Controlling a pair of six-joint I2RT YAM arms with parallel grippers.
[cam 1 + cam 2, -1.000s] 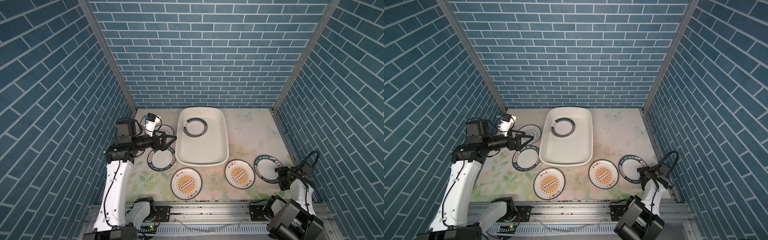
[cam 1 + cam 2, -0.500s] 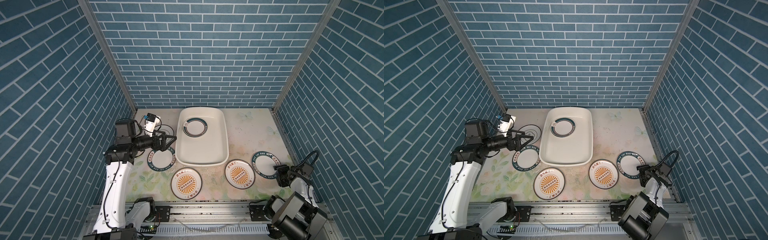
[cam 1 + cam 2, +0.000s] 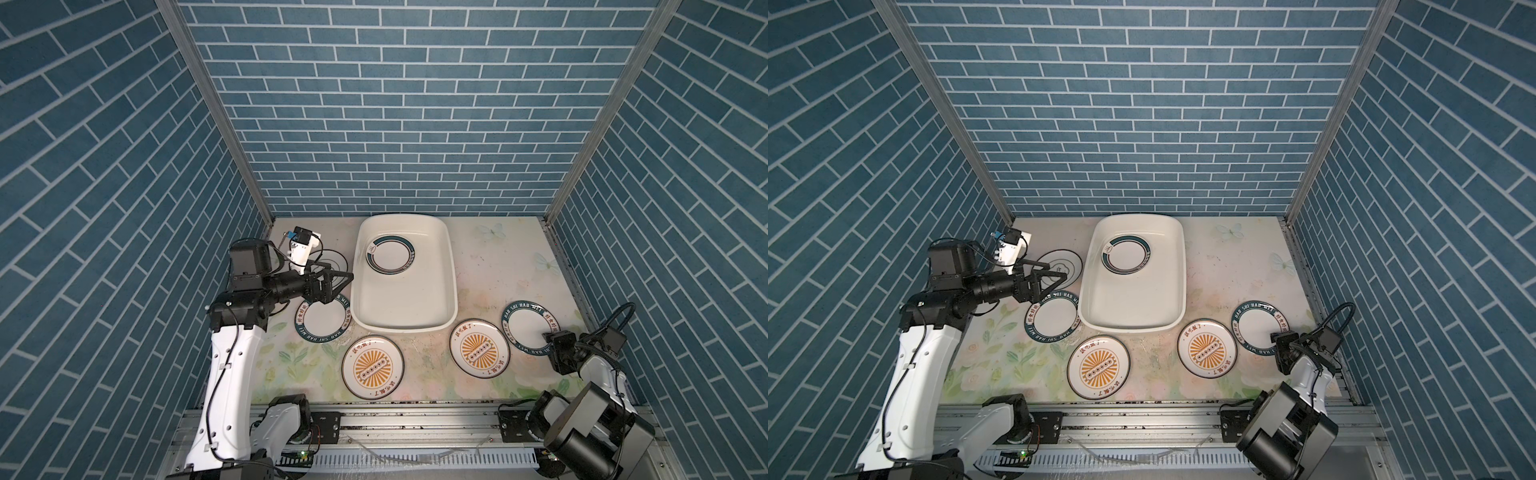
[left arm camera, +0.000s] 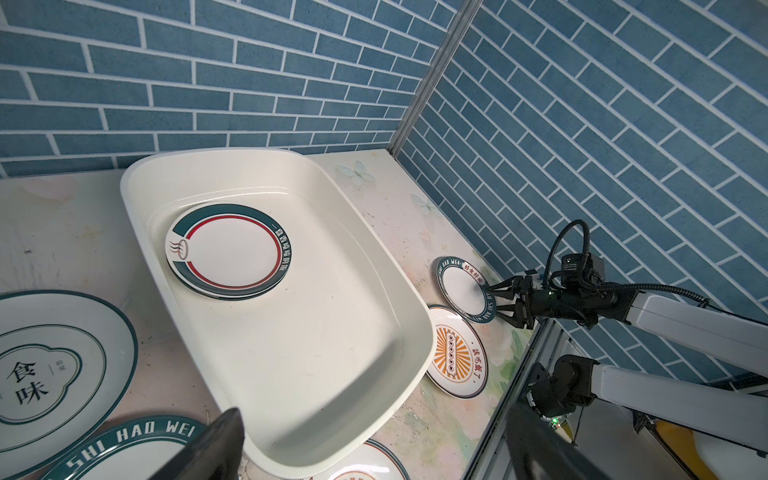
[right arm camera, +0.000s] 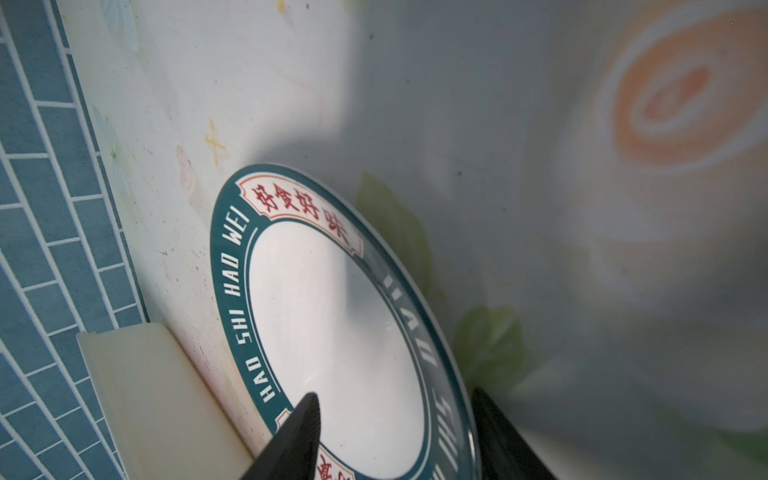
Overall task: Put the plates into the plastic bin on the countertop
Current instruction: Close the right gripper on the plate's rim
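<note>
The right gripper (image 4: 490, 302) straddles the near rim of the HAO SHI HAO WEI plate (image 4: 462, 286), jaws apart, apparently not yet clamped. The plastic bin (image 3: 401, 305) lies leftward beyond it.

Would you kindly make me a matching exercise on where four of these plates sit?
1. green-and-red-rimmed round white plate
2. black-ringed round white plate
3. left orange-sunburst round white plate
4. right green-lettered round white plate

A. rim between right gripper's jaws
B. inside glossy white plastic bin
C. floral countertop, in front of bin
D. countertop, left of bin

Pairs: 1-B, 2-D, 3-C, 4-A
</note>
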